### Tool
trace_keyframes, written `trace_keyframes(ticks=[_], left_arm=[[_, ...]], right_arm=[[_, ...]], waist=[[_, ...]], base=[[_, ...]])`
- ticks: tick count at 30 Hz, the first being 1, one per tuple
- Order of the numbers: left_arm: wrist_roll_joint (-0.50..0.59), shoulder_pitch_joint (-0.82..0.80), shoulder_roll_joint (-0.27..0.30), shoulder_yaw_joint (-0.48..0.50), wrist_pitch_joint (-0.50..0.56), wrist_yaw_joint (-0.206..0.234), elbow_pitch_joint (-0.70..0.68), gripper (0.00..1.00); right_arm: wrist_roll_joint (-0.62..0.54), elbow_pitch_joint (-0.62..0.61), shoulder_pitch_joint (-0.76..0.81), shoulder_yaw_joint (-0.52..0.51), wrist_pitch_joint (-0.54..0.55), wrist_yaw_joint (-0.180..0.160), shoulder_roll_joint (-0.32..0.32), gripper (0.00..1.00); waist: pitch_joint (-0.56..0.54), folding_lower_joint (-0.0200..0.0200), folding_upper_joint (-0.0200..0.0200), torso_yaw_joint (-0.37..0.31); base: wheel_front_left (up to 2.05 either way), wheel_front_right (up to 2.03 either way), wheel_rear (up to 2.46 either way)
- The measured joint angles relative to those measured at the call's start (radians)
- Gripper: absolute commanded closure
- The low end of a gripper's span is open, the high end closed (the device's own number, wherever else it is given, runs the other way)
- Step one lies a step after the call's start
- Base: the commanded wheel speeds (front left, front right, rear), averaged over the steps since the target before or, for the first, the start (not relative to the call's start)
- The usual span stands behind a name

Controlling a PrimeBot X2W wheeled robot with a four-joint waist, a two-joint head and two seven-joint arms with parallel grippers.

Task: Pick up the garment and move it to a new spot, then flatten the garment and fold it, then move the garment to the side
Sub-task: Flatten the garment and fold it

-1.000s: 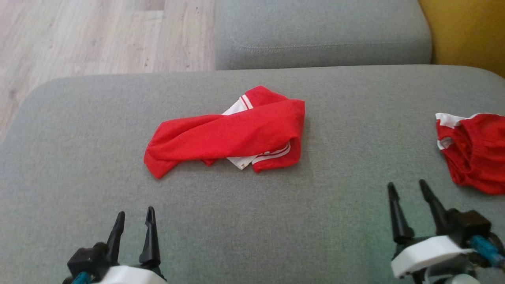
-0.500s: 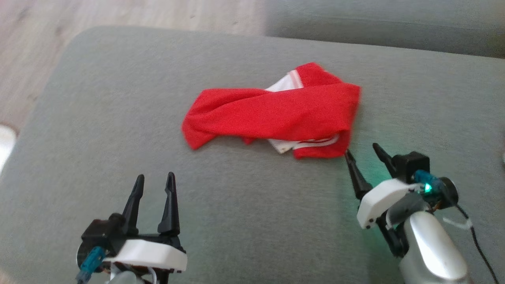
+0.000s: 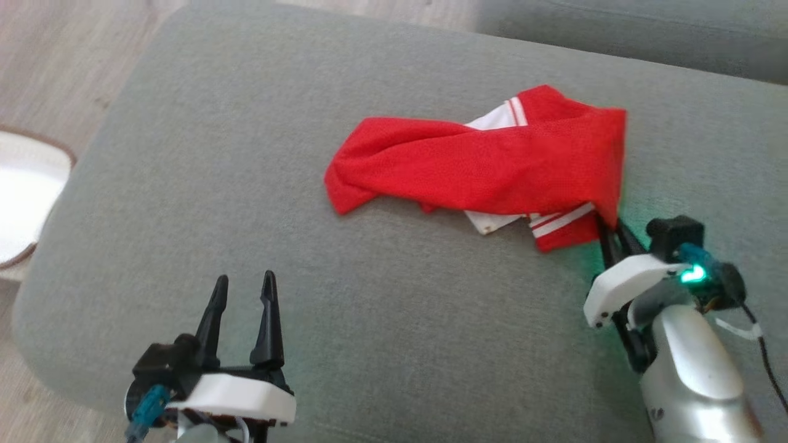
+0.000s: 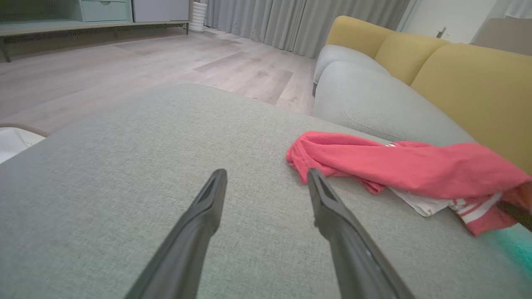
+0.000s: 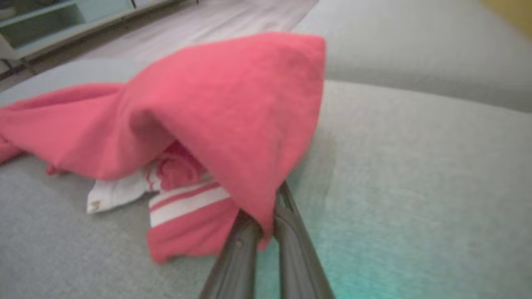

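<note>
A crumpled red garment (image 3: 486,169) with white striped trim lies in the middle of the grey sofa seat (image 3: 246,154). My right gripper (image 3: 611,229) is at its near right corner, shut on a fold of the red cloth; in the right wrist view the fingers (image 5: 245,236) pinch that lifted fold of the garment (image 5: 224,108). My left gripper (image 3: 243,289) stands open near the seat's front left, well short of the garment. In the left wrist view its fingers (image 4: 332,207) spread over bare cushion, with the garment (image 4: 399,166) ahead to the right.
Wood floor (image 3: 55,61) lies beyond the seat's left edge, with a white round object (image 3: 24,197) there. A second grey cushion (image 3: 646,24) sits behind. Yellow sofa backs (image 4: 465,79) rise to the right in the left wrist view.
The camera has swung left and down. My right gripper has moved forward to the garment's near right corner and shut on the cloth. The left gripper stays open.
</note>
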Motion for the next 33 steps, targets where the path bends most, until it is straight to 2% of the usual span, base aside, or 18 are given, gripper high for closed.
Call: trace_keyframes(ticks=[5,14,18,21,22,23,24,25,33], left_arm=[[0.0,0.006,-0.01,0.002,-0.008,-0.006,0.011,0.0],[0.003,0.009,-0.03,0.005,-0.008,-0.017,0.017,0.0],[0.014,0.009,-0.03,0.006,-0.008,-0.018,0.019,0.0],[0.018,0.01,-0.03,0.01,-0.008,-0.023,0.021,0.0],[0.018,0.011,-0.03,0.013,-0.008,-0.025,0.022,0.0],[0.018,0.011,-0.03,0.017,-0.009,-0.025,0.022,0.0],[0.018,0.012,-0.03,0.021,-0.009,-0.025,0.022,0.0],[0.018,0.012,-0.03,0.026,-0.009,-0.025,0.022,0.0],[0.018,0.039,-0.029,0.031,-0.009,-0.025,0.021,0.0]], right_arm=[[-0.02,-0.149,0.026,-0.031,-0.014,0.0,0.0,1.0],[-0.112,-0.519,0.21,-0.132,0.14,0.0,0.001,1.0],[-0.133,-0.59,0.304,-0.152,0.2,0.0,0.002,1.0],[-0.128,-0.595,0.377,-0.152,0.222,0.0,0.004,1.0],[-0.127,-0.595,0.399,-0.152,0.221,0.0,0.004,0.97],[-0.123,-0.595,0.417,-0.152,0.221,0.0,0.004,0.68],[-0.112,-0.596,0.433,-0.151,0.221,0.0,0.004,0.25],[-0.099,-0.596,0.446,-0.149,0.221,0.0,0.005,0.0],[-0.031,-0.64,0.507,-0.122,0.22,0.0,0.007,0.0]], waist=[[-0.022,0.0,0.0,-0.054],[-0.068,-0.0002,0.0,-0.148],[-0.072,-0.0003,0.0,-0.157],[-0.069,-0.0002,0.0,-0.156],[-0.068,-0.0002,0.0,-0.155],[-0.068,-0.0002,0.0,-0.156],[-0.068,-0.0002,0.0,-0.157],[-0.069,-0.0002,0.0,-0.158],[-0.082,-0.0002,0.0,-0.191]], base=[[0.0,0.0,0.0],[0.0,0.0,0.0],[0.0,0.0,0.0],[0.0,0.0,0.0],[0.0,0.0,0.0],[0.0,0.0,0.0],[0.0,0.0,0.0],[0.0,0.0,0.0],[0.0,0.0,0.0]])
